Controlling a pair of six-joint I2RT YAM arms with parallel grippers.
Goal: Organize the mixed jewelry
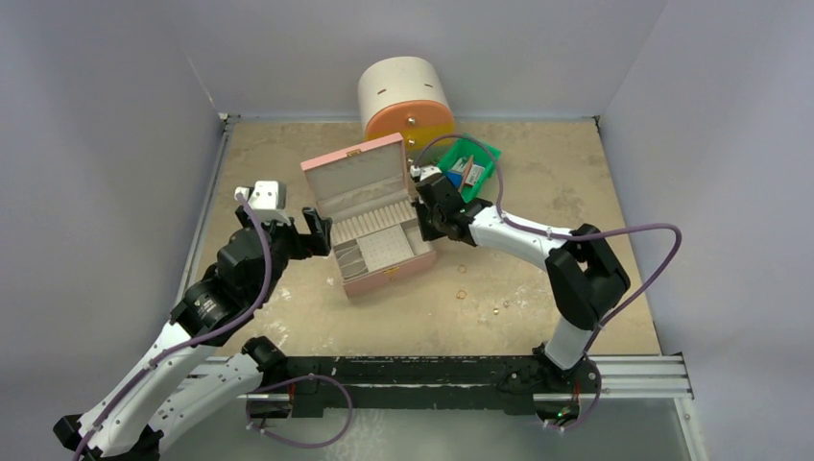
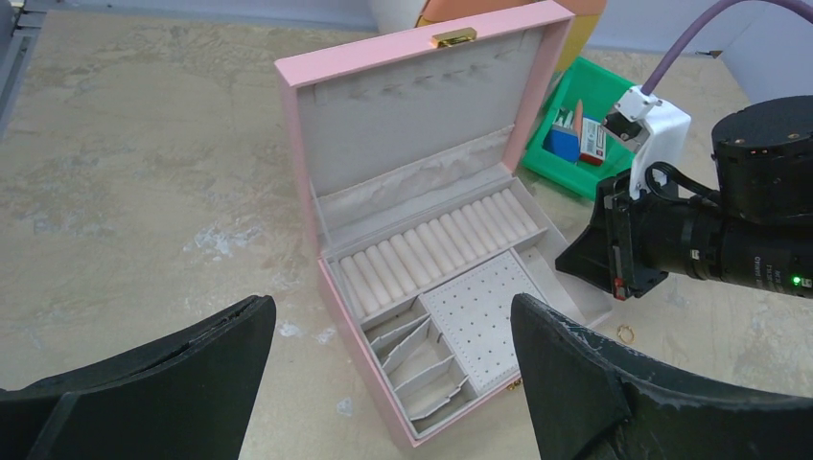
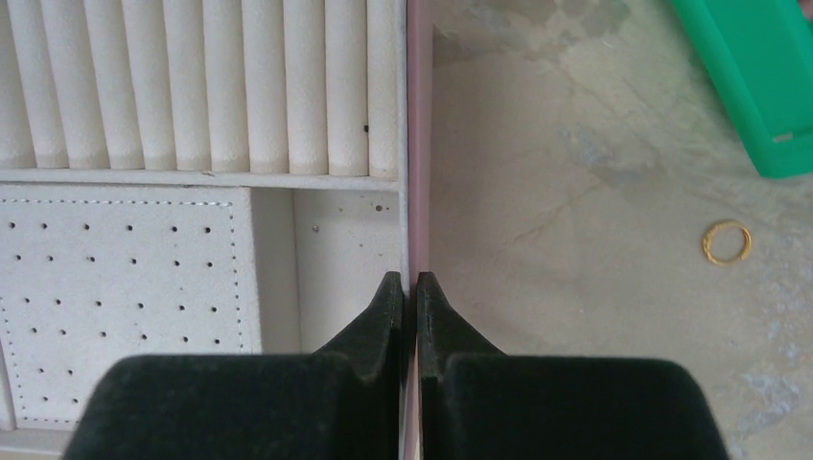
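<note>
Left wrist camera showed the left gripper (image 2: 388, 309) hovering near the front left corner of the open pink jewelry box (image 2: 422, 115), jaws spread wide and holding nothing. Inside the box, the ring rolls (image 2: 436, 251), the perforated stud panel (image 2: 477, 321) and the small divided compartments (image 2: 422, 359) looked unfilled. At the box's right wall the right gripper (image 3: 407, 283) had its jaws closed together astride the pink edge; whether they pinched the wall or only sat above it could not be told. Further right, the mixed jewelry lay loose on the counter (image 1: 566, 206): one gold ring (image 3: 726, 241) near the box, another ring (image 1: 462, 295) and tiny studs (image 1: 500, 306) closer to the arm bases. Sorting seemed barely begun, with the box probably being steadied or shifted. The next move would likely call for parting the right jaws, descending low over the nearest flat-lying ring, and pinching it precisely at the fingertips.
</note>
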